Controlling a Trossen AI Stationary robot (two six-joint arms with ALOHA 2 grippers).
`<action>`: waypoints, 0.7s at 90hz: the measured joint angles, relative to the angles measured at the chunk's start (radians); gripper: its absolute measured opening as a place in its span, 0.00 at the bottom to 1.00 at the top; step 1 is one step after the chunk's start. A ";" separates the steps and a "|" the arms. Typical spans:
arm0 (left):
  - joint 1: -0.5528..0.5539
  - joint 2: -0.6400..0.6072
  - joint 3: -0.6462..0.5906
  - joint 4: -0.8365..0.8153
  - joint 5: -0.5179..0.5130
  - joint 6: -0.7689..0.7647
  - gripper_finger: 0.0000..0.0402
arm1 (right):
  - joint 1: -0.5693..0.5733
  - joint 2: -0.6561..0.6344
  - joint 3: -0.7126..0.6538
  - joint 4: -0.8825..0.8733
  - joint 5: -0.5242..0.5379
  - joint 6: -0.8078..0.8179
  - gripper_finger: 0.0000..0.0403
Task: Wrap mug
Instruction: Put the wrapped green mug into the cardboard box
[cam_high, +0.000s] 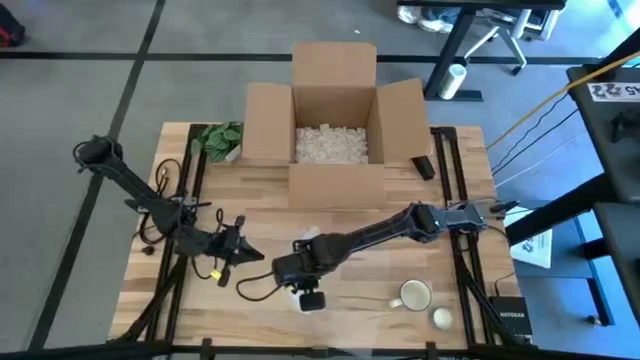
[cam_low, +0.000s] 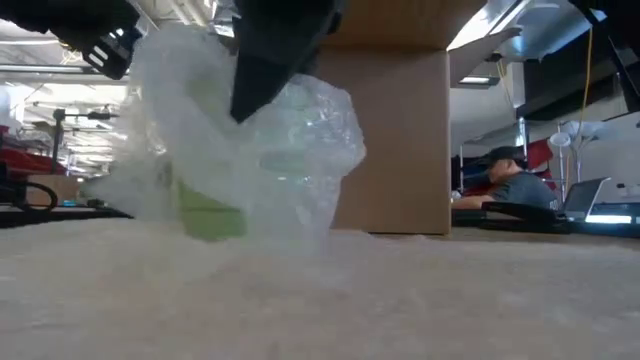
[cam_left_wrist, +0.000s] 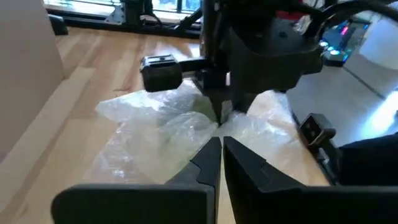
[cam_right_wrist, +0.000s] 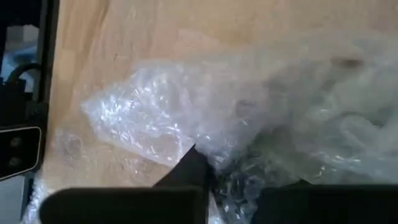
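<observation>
Near the front middle of the counter, the right hand is pinching bubble wrap bunched round a green mug, fingers closed on the plastic. Just beside it, the left hand is sitting with fingers pressed together, seemingly holding nothing. Doing this well probably means pulling the loose flap snugly over before letting go. Behind, a cardboard box is waiting; a white cup is standing well clear.

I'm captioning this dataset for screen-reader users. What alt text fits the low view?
A green mug swathed in bubble wrap sits on the table, a dark gripper pinching the wrap from above. A cardboard box stands behind, and a seated person shows far right.
</observation>
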 joint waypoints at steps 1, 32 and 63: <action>0.000 0.000 0.000 -0.001 0.000 0.002 0.00 | 0.000 0.000 0.004 -0.004 0.001 0.000 0.03; 0.000 -0.002 0.000 -0.019 -0.018 0.012 0.00 | 0.005 -0.101 0.006 0.013 -0.011 0.056 0.01; 0.000 -0.002 0.000 -0.017 -0.019 0.011 0.00 | 0.008 -0.243 0.008 0.163 0.051 0.017 0.00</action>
